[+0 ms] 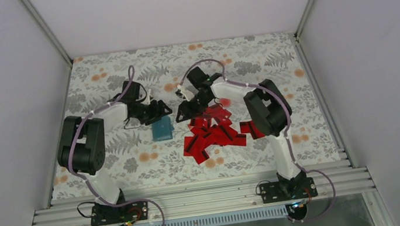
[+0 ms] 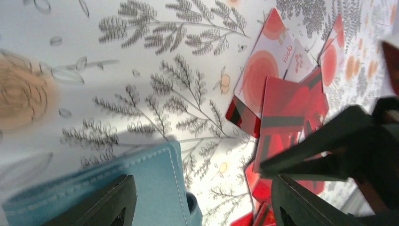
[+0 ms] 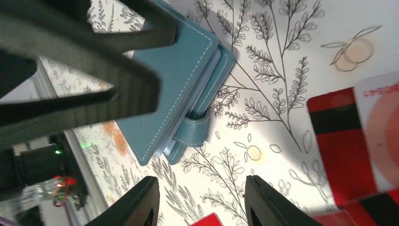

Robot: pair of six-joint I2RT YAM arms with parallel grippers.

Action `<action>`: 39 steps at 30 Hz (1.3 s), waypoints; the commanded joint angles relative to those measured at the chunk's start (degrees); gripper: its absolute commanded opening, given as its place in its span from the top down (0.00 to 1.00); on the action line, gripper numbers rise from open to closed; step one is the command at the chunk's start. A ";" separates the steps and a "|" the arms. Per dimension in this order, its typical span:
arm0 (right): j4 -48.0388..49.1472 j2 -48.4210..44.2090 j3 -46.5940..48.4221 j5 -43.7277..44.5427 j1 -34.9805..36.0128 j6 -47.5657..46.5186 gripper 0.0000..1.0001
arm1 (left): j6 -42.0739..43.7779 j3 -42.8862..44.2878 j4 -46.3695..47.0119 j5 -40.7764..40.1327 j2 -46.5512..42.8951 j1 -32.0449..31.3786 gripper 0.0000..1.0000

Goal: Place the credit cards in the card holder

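The likeliest trouble is a knock between the arms. The left gripper (image 1: 156,112) and the right gripper (image 1: 183,112) hang just beside each other over the same patch of the white leaf-and-flower patterned tablecloth (image 1: 273,61), so a reach by either one could strike the other. The next hazard is the small teal-blue stitched folding card holder (image 3: 174,80). It lies shut with its strap tab (image 3: 193,129) wrapped round the open edge, so a card pushed at it now would probably only shove it along the cloth. The thin bright-red plastic credit cards (image 1: 212,135) are also awkward, because they lie in an overlapping heap and flat against the cloth. A pinch could lift two at once or slide off an edge. Both grippers stand with fingers spread and nothing between them, the left wider than the right. The holder sits left of the heap, near the middle of the table, and one corner lies under a left finger. Pale ribbed pockets show along its edge. The cards lie to the right of it, some showing a black stripe and others a pale face with red-orange circles.
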 commanded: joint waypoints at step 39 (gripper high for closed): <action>8.79 9.14 5.37 -6.61 3.05 9.12 0.80 | 6.04 -5.98 -11.31 -7.38 -4.69 -1.77 0.74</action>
